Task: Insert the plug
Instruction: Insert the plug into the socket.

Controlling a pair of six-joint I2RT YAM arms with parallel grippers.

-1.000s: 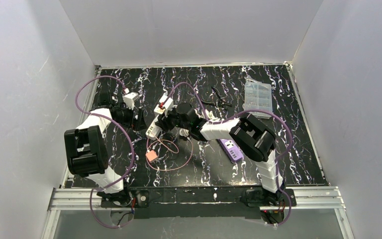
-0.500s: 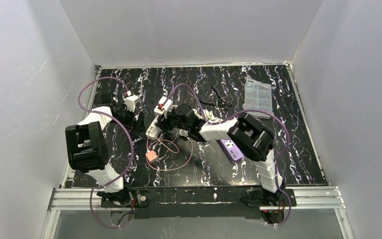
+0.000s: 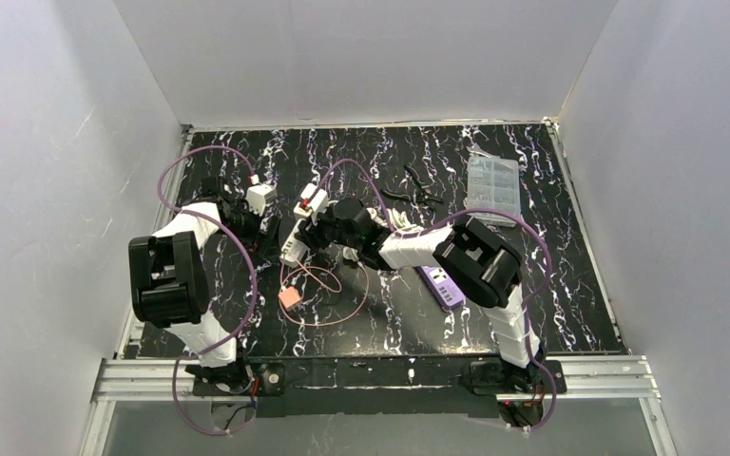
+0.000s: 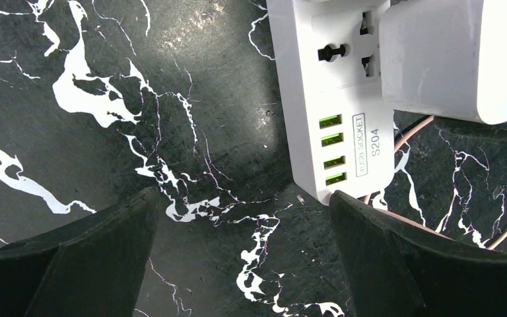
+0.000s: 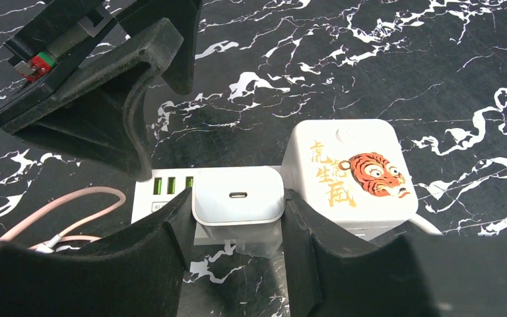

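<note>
The right gripper [image 5: 237,228] is clamped on the small white USB-C charger plug [image 5: 237,195]. The plug sits on the white plastic power strip [image 4: 317,99], just beside the white tiger-printed cube adapter [image 5: 350,172]. Whether its pins are fully home is hidden, so a final press and release probably remain. Beyond, the left gripper [image 4: 244,211] hovers with fingers spread, holding nothing, at the strip's end.
</note>
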